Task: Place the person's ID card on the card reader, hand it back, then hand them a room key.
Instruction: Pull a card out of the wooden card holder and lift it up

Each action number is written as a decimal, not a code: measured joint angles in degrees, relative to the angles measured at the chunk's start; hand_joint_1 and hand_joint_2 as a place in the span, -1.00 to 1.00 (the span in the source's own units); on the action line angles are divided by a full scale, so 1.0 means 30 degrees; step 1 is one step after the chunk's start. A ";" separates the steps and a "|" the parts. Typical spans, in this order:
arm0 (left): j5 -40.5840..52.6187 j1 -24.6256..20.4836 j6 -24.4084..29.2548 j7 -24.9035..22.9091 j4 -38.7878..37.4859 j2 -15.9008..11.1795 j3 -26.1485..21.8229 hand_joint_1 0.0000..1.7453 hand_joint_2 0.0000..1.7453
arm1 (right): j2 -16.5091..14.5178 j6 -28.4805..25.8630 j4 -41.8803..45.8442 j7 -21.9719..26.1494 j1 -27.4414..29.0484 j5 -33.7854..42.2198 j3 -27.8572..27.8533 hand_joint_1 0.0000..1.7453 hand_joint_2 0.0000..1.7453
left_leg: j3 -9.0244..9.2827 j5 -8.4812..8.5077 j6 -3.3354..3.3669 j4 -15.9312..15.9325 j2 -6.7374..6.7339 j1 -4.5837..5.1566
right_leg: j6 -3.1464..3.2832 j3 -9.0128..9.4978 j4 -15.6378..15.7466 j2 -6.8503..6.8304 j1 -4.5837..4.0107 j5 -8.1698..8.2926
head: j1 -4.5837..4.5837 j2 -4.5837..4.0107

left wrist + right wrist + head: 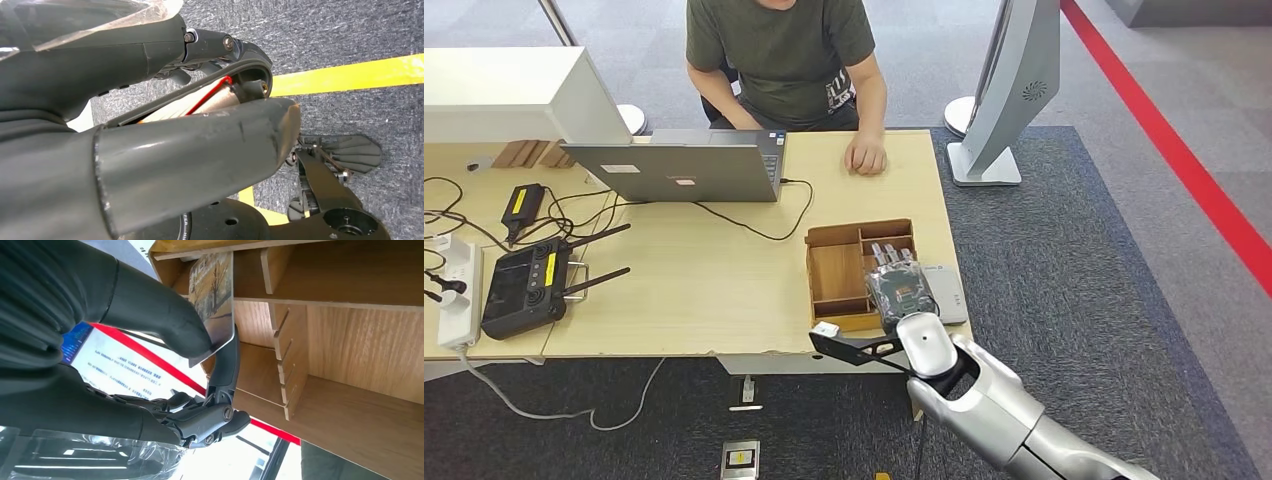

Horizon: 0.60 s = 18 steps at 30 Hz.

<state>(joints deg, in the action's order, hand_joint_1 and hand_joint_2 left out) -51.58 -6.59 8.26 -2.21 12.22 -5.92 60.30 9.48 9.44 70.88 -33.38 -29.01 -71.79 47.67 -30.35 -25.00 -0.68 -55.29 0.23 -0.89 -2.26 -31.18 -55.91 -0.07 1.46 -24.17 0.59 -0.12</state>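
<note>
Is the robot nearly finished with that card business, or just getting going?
I cannot tell whether the ID steps are done. In hand: the right hand pinches a picture card at the wooden card box. Left: passing a card to the person, whose hand rests on the table.

one laptop (686,165), one wooden organizer (839,272), one person (786,60)

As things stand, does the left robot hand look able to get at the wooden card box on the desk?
Probably not: the left robot hand hangs low over carpet and a yellow floor line, away from the wooden card box, where the right robot hand pinches a card.
</note>
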 joint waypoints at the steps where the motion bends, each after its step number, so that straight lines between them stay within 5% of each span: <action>1: 0.0000 0.0001 0.0000 0.0000 0.0000 0.0000 0.0000 -1.00 -1.00 | -0.0007 0.0000 0.0000 0.0000 0.0000 0.0005 0.0025 1.00 1.00 | 0.0000 0.0000 0.0000 0.0000 0.0000 0.0000 | 0.0000 0.0000 0.0000 0.0000 0.0000 0.0000 | -0.0002 -0.0002; 18: 0.0284 0.0001 -0.0007 0.0233 0.0000 -0.0007 0.0000 -1.00 -1.00 | 0.0056 -0.0036 0.0723 -0.0264 0.0949 0.0082 0.0058 1.00 1.00 | 0.0003 0.0000 0.0000 0.0000 -0.0001 0.0000 | 0.0000 -0.0002 0.0000 0.0000 0.0000 -0.0001 | 0.0000 -0.0003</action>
<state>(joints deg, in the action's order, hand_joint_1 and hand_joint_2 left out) -50.73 -6.59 8.24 -1.51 12.22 -5.95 60.30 9.64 9.33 73.05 -34.17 -26.17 -71.54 47.84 -30.34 -25.00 -0.68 -55.29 0.23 -0.89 -2.26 -31.19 -55.91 -0.07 1.46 -24.18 0.59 -0.13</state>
